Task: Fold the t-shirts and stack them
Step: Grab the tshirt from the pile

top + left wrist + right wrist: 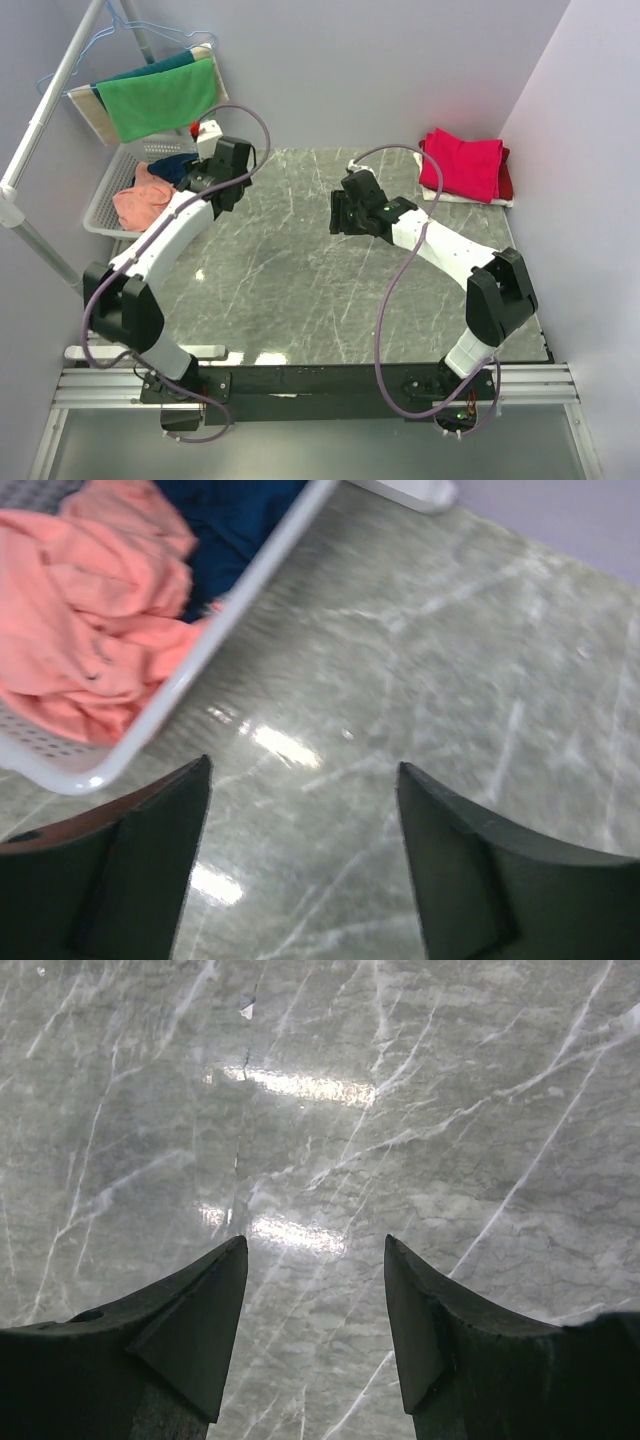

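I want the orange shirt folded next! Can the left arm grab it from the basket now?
Probably yes. The left end effector is open beside the white basket, and the salmon-orange t-shirt lies uncovered inside. Only the basket's rim stands between them.

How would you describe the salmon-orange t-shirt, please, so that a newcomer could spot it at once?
Look to the white basket at the table's left edge, beside the rack with the green cloth. The salmon-orange t-shirt lies crumpled in it, next to a dark navy t-shirt; it is the only pale orange cloth in view.
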{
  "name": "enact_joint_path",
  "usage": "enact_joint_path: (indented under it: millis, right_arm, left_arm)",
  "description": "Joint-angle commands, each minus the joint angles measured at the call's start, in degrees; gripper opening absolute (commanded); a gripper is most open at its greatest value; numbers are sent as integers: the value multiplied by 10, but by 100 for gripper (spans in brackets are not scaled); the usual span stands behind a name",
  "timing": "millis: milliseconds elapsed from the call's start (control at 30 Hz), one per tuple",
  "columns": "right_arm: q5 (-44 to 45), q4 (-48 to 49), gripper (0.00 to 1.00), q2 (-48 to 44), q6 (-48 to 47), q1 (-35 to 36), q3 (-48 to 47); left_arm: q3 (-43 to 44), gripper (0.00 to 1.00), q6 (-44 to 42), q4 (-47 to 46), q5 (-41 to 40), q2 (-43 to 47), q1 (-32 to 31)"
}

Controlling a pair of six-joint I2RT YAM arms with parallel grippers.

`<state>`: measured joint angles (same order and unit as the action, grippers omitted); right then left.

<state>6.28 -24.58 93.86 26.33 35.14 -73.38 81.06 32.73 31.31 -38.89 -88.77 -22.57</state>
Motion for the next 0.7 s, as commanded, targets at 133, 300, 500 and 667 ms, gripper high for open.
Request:
enact_joint_path:
  millis: [133,300,500,667]
  right_arm:
    - [-6,13,64,5,-25,5,-12]
    - [-12,12,64,19,-33,5,-15]
    - [-5,0,64,35,-40,5,-23]
    - [0,-6,64,47,-40,4,-31]
  left_arm:
    - [126,68,94,110,-88,-107,81]
    - [168,66,123,128,-60,-162,128]
    - [168,61,154,129,-9,-199,201]
    - [155,61,150,114,18,-216,255]
